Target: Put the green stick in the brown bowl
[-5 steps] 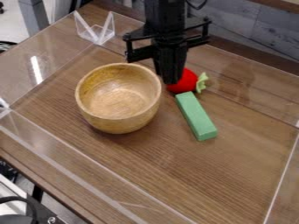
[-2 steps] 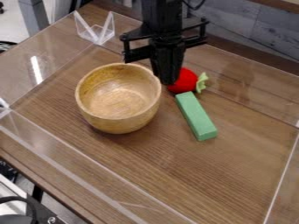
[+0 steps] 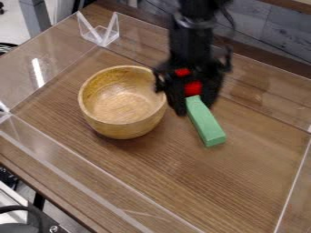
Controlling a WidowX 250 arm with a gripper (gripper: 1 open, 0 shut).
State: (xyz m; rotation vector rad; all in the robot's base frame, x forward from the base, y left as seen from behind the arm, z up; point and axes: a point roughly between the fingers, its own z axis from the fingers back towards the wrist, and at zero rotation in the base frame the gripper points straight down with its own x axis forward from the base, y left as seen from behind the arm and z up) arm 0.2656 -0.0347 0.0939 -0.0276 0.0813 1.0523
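Because the black arm comes straight down from the top edge, where it is cut off, it hides the far end of the green stick [image 3: 205,122] and most of a red toy behind it. Its gripper [image 3: 191,91] stands with jaws apart over that far end, though whether they touch it I cannot tell. Flat and matte, the stick lies on the wood-grain counter [image 3: 183,182] just beside the thick-walled, grainy brown bowl [image 3: 123,101].
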